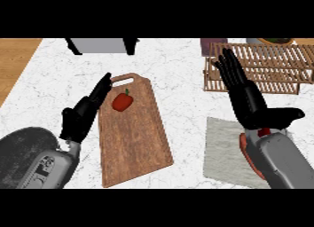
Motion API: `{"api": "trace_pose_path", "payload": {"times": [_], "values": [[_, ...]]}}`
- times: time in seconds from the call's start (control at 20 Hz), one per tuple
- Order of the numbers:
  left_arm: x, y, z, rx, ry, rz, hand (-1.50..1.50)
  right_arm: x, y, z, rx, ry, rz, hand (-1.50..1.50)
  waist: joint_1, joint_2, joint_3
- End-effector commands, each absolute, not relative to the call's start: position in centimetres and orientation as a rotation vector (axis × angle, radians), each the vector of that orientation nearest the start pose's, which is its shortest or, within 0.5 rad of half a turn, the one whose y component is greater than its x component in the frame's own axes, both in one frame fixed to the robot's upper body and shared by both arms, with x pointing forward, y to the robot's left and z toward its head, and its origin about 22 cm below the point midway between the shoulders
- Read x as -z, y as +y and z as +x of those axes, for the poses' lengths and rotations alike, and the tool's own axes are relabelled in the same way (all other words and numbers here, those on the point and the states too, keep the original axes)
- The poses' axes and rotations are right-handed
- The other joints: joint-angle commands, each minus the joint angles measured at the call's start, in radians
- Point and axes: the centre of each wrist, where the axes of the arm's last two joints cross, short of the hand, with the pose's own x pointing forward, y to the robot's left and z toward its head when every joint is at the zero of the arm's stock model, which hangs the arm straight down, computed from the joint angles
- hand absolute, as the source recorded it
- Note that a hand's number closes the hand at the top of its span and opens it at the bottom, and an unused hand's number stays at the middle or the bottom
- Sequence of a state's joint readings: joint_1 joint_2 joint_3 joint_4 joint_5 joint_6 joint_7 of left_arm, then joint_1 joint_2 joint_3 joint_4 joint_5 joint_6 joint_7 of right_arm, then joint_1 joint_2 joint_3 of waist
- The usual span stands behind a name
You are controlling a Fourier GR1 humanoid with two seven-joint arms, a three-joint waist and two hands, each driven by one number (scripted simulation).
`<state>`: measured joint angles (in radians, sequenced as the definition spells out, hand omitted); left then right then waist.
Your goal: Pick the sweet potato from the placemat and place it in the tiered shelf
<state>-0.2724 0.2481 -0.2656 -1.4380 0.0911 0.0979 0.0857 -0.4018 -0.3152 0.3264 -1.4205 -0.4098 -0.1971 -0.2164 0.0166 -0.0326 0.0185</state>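
The sweet potato point(245, 153) lies on the grey placemat point(220, 150) at the lower right; only its reddish-orange edge shows beside and under my right forearm. My right hand point(251, 104) hovers above it, open, with straight fingers pointing toward the wooden tiered shelf point(280, 66) at the back right and the thumb spread to the right. My left hand point(81, 119) is open at the left, edge-on beside the cutting board, holding nothing.
A wooden cutting board point(135, 142) with a red bell pepper point(123, 101) on it lies in the middle. A grey box point(100, 45) stands at the back, and a purple object point(213, 46) and a bowl point(276, 41) sit behind the shelf.
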Motion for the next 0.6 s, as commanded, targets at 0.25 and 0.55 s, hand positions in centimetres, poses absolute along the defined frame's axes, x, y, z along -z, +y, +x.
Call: {"api": "trace_pose_path", "payload": {"times": [0.25, 0.55], "values": [[-5.3, 26.4, 29.3, 0.038, -1.658, 0.277, 0.0, -6.3, -23.3, 30.6, -0.643, -1.631, 0.619, 1.5, 0.038, 0.034, -0.017], [-5.0, 26.2, 27.5, -0.034, -1.612, 0.248, 0.0, -4.2, -32.8, 31.3, -0.362, -1.605, 0.675, -1.5, 0.001, 0.036, -0.017]]}}
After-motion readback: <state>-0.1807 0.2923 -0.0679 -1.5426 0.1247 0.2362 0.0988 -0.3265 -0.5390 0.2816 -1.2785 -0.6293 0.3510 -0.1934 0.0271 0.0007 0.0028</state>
